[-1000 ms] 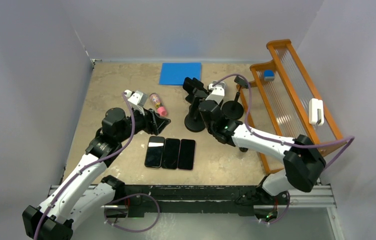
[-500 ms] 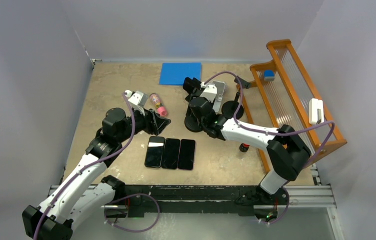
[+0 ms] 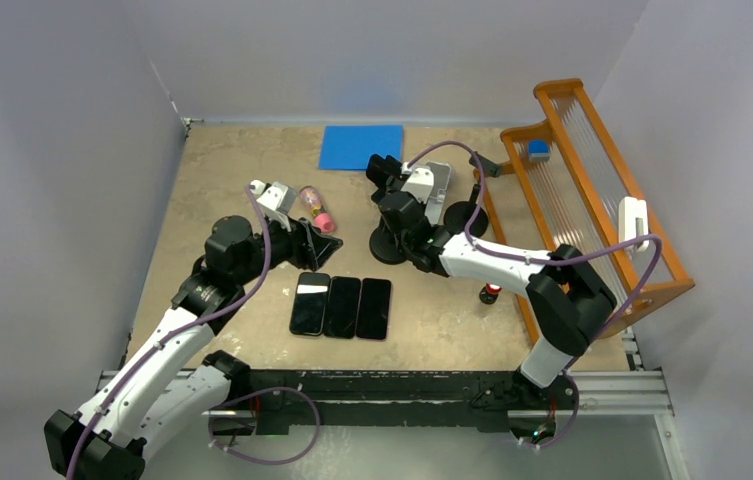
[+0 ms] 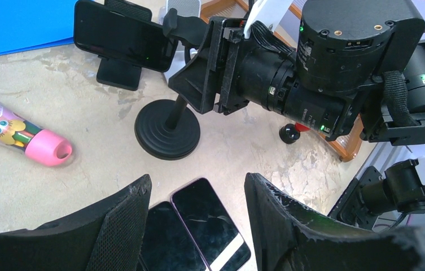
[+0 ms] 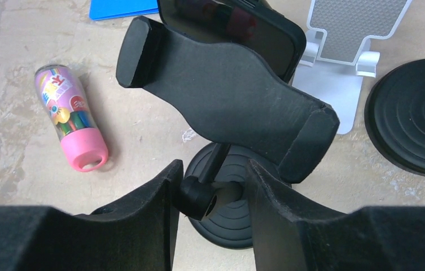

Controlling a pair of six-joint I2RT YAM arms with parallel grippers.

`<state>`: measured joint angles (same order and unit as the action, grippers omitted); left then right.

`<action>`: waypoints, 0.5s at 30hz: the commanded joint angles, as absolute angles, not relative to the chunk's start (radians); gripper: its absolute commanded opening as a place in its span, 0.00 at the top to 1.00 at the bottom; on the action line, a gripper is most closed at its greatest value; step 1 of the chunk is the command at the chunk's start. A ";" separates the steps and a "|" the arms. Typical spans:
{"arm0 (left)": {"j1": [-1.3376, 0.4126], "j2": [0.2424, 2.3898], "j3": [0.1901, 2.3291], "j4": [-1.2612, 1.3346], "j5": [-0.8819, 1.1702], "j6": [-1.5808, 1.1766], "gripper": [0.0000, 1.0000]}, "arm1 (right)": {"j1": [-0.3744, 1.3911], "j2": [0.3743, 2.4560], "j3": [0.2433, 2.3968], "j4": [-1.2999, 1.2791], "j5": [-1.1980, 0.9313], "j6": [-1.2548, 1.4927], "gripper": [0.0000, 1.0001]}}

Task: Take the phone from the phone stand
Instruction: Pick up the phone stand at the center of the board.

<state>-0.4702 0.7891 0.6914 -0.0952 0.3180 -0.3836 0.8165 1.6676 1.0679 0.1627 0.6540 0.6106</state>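
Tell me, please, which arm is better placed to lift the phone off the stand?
Right. The right claw straddles the neck of the stand, just under the phone. The left claw hovers open over the flat phones, apart from the stand.

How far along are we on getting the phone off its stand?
Nothing done yet: the phone sits in the phone stand. In hand: the right gripper straddles the stand's neck, jaws apart. The left gripper hovers open near three loose phones. Left: pulling the phone out.
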 commanded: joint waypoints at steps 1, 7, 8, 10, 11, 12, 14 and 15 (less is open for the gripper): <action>-0.477 0.781 0.707 -0.068 0.320 -0.397 0.40 | 0.811 1.670 1.120 0.178 0.698 0.584 0.55; -0.477 0.781 0.707 -0.069 0.320 -0.397 0.40 | 0.811 1.658 1.121 0.183 0.697 0.563 0.67; -0.477 0.781 0.707 -0.069 0.321 -0.398 0.40 | 0.811 1.656 1.121 0.183 0.696 0.559 0.69; -0.477 0.781 0.707 -0.068 0.321 -0.398 0.40 | 0.811 1.650 1.120 0.183 0.696 0.549 0.75; -0.477 0.781 0.707 -0.068 0.321 -0.398 0.40 | 0.811 1.645 1.119 0.181 0.696 0.546 0.78; -0.477 0.781 0.707 -0.068 0.321 -0.397 0.40 | 0.811 1.638 1.116 0.180 0.696 0.544 0.82; -0.476 0.780 0.707 -0.068 0.321 -0.397 0.40 | 0.811 1.619 1.110 0.177 0.698 0.542 0.90; -0.477 0.780 0.707 -0.069 0.321 -0.397 0.40 | 0.811 1.607 1.107 0.174 0.699 0.538 0.95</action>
